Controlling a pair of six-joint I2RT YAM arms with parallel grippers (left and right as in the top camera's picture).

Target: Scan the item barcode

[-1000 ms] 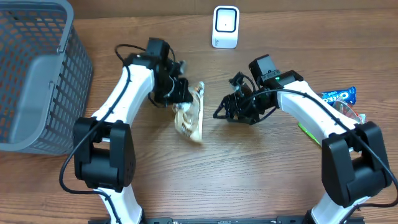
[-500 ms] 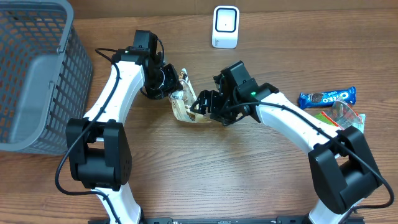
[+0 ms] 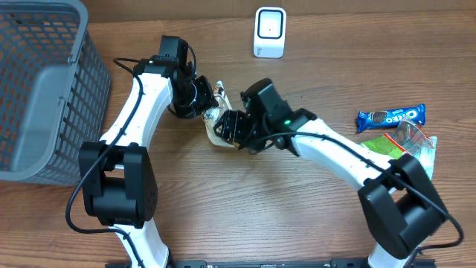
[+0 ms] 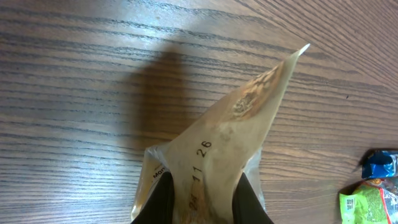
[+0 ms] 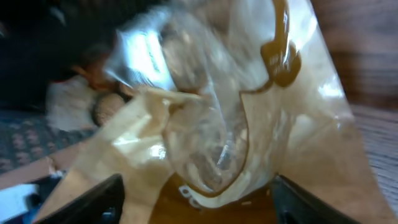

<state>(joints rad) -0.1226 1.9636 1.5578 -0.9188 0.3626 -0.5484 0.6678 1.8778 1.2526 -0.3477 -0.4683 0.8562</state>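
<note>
Cnt: 1 grey mesh basket (image 3: 44, 104), 1 white scanner (image 3: 269, 32), 1 tan snack pouch (image 4: 230, 137). Also 1 Oreo pack (image 3: 391, 117), 1 green pkt (image 3: 385, 144). Robot arms x2: left arm (image 3: 141, 112), right arm (image 3: 335, 149).

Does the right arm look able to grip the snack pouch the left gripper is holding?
Probably yes. The right gripper is open, with the snack pouch between its fingers and nothing else in the gap. The left gripper pinches another part of the pouch, so it should not block the grip.

Brown wood-grain tbl (image 3: 245, 223), soft even light.
</note>
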